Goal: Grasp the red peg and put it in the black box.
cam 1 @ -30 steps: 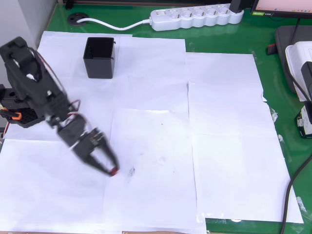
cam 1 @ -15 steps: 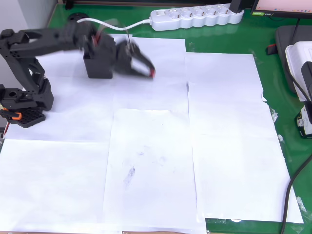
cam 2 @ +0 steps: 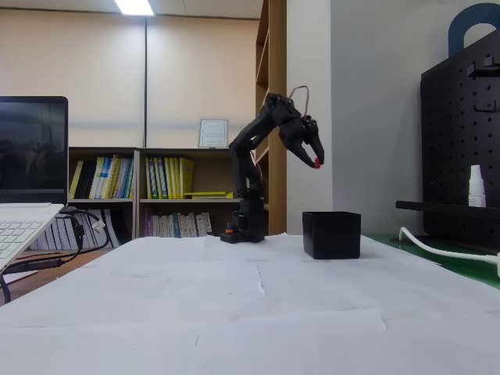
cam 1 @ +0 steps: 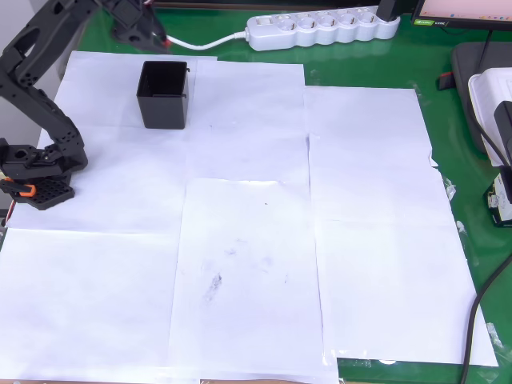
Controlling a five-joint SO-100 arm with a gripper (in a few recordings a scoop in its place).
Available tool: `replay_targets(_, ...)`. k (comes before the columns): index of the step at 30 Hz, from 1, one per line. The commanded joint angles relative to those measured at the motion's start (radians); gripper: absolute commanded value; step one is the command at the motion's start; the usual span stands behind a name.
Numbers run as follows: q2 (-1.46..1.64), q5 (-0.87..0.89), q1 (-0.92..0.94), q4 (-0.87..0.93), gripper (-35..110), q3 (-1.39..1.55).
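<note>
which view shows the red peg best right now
The fixed view: the peg shows clearly in the pincer tips, high above the box. The overhead view gives just a red speck at the pincer tips.

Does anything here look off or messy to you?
Nothing is spilled or broken. The claw hangs raised above the table, pinching the red peg, while the black box stands upright. The white paper sheets overlap unevenly and carry faint grey smudges near the middle.

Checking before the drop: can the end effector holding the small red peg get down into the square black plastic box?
Probably yes. The end effector grips the red peg well above the black box, whose open top looks unobstructed.
</note>
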Motion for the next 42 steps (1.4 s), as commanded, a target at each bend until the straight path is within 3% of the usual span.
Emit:
replay_targets(1, 0.063, 0.043, -0.054, 0.028, 0, 0.067)
replay_targets(5, 0.120, 0.077, -0.064, 0.026, 1, 0.080)
replay_targets(8, 0.130, 0.077, -0.058, 0.012, 28, 0.083)
replay_targets(18, 0.144, 0.078, -0.017, -0.043, 34, 0.129)
replay_targets(20, 0.143, 0.069, -0.014, -0.025, 29, 0.158)
replay_targets(23, 0.123, 0.064, 0.037, 0.049, 0, 0.212)
replay_targets(26, -0.026, -0.081, 0.170, 0.158, 0, 0.187)
replay_targets(30, -0.354, -0.347, 0.433, 0.106, 0, -0.140)
replay_targets(34, -0.661, -0.482, 0.621, -0.163, 0, -0.724)
replay_targets(42, -1.062, -0.606, 0.706, -0.299, 0, -1.419)
